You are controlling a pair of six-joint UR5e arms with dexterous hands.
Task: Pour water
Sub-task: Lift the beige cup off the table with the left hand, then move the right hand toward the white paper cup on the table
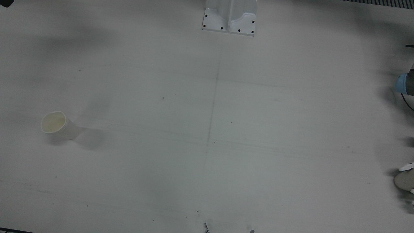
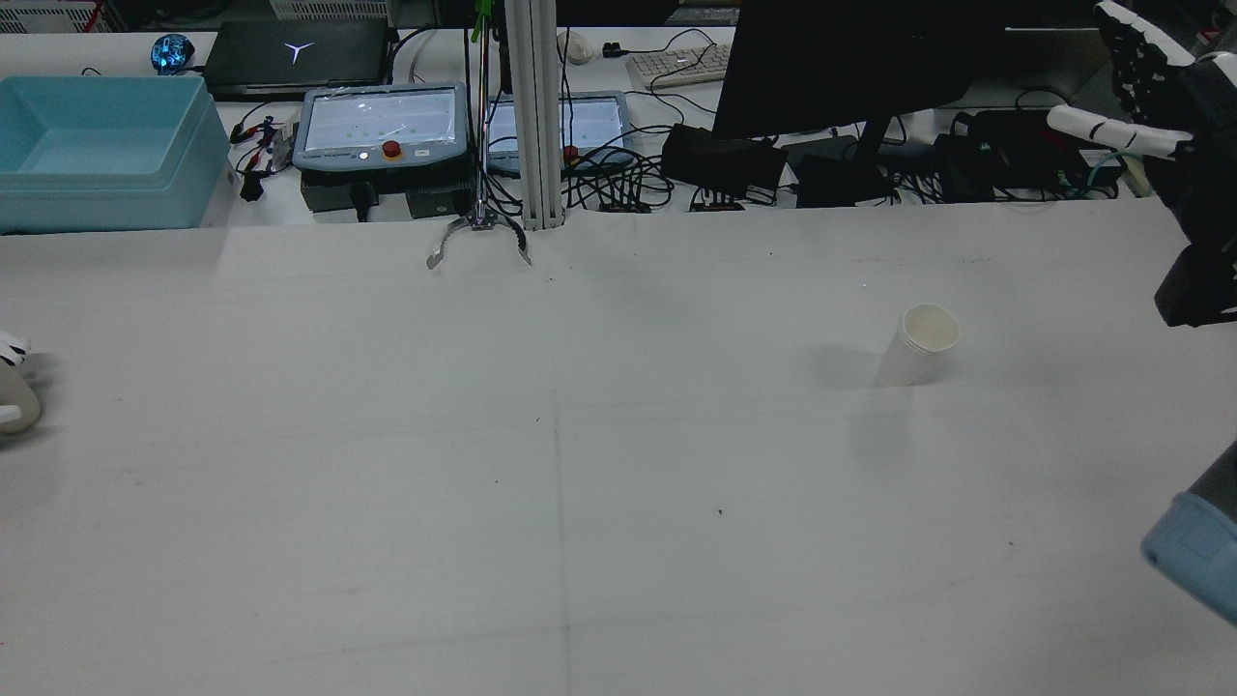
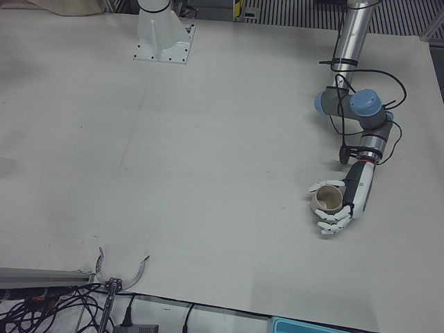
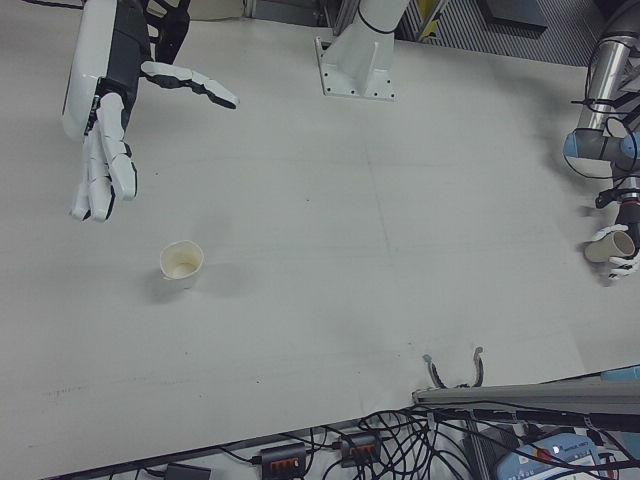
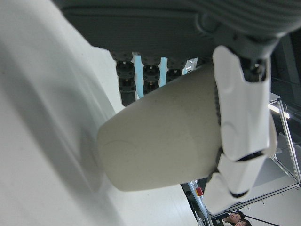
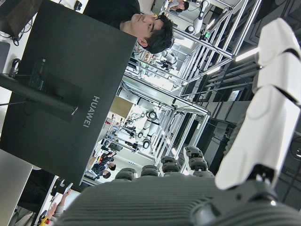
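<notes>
Left-front view puts my left hand [image 3: 338, 207] at the right of the frame, low over the surface [image 3: 208, 159], its white fingers [image 3: 333, 222] wrapped around a beige cup [image 3: 327, 200] whose mouth faces the camera. My left hand view confirms the grip: the cup [image 5: 164, 141] fills the middle of the frame, with a white finger [image 5: 242, 117] pressed across its wall. In the front view this cup [image 1: 404, 181] shows only at the right edge, lower down, cut off by the frame; in the rear view it sits at the far left edge [image 2: 14, 398].

My right hand [image 4: 110, 120] hangs at the upper left of the right-front view, holding nothing, fingers spread and pointing level, thumb stretched toward the right of the frame. It is above the surface and well apart from everything on it. The rear view catches it at the upper right corner [image 2: 1150, 106].

Below and to the right of that hand in the right-front view, a white cup [image 4: 181, 263] stands upright on the surface, open end up. The front view shows it at the left, a little below the middle [image 1: 56, 124]; the rear view has it right of centre [image 2: 918, 343]. I cannot tell whether either cup holds water.

The two cups are well apart, on opposite halves of the surface. A white pedestal [image 1: 230, 17] stands at the top centre of the front view.
</notes>
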